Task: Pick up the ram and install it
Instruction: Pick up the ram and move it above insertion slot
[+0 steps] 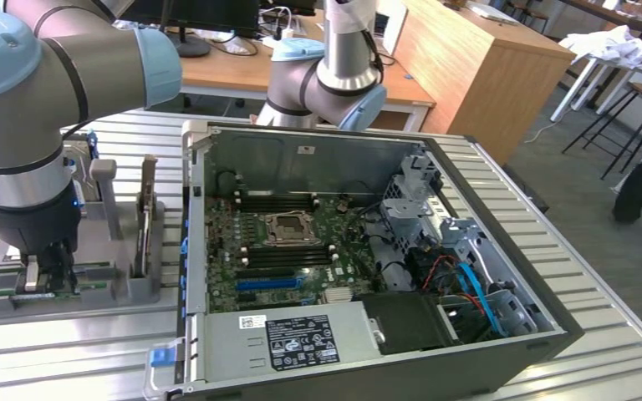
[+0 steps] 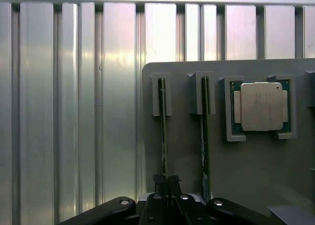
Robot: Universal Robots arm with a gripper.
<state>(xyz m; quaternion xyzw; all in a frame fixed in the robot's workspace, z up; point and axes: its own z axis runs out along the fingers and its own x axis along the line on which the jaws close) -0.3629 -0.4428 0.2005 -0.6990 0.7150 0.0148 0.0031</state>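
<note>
A Universal Robots arm reaches down at the exterior view's left. Its gripper is lowered into a grey parts holder that sits on a ribbed metal table.

The wrist camera shows the ram, a thin green stick, standing on edge in a slot of that holder. The black fingertips are pressed against either side of the stick, pinching it while it sits in its slot. A second green stick stands on edge in the neighbouring slot, just beside the first and apart from the fingers. A square silver processor lies flat in its own recess on the far side of that second stick.

At the centre of the exterior frame, just beside the holder, an open computer case lies on its side. Its motherboard and processor socket are exposed, and a labelled power supply fills the lower centre. A wooden desk stands at the upper right.
</note>
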